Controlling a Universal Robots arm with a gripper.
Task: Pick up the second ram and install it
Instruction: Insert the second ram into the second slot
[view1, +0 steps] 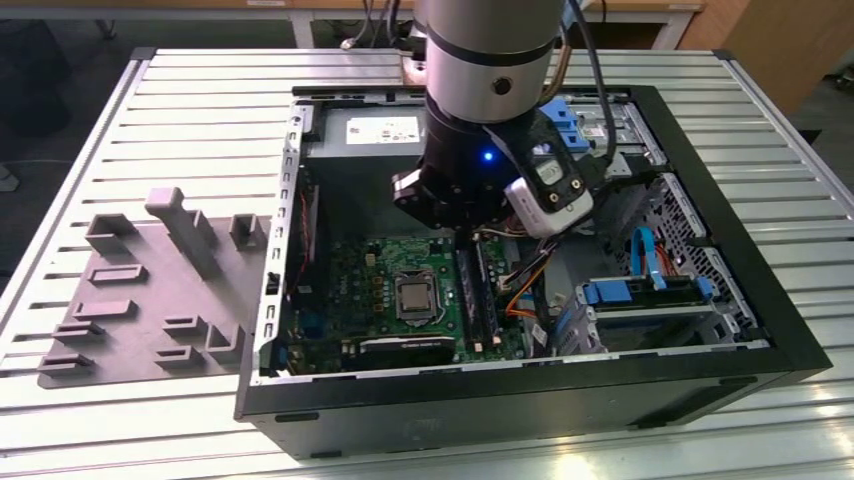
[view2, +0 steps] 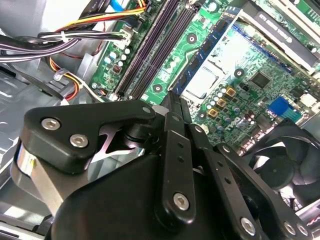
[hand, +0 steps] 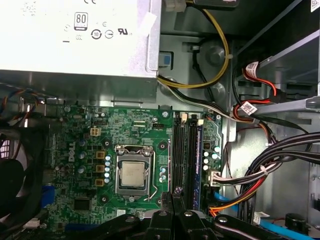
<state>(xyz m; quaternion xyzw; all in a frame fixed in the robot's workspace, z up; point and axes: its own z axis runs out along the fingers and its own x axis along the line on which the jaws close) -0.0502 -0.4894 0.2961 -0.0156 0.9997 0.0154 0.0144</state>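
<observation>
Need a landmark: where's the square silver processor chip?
The chip sits on the green motherboard, at the exterior view's left of the black memory slots.

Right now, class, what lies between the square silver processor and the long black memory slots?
In the first wrist view, a column of small pale-blue capacitors on the green motherboard.

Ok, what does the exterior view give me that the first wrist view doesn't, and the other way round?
Exterior view adds: the grey plastic tray on the slatted table, to the exterior view's left of the open PC case, and the arm reaching down into that case.
First wrist view adds: the gripper close over one end of the RAM slots, and a black fan at the board's left side.
Both share: the green motherboard, its CPU, the RAM slots and the power supply.
</observation>
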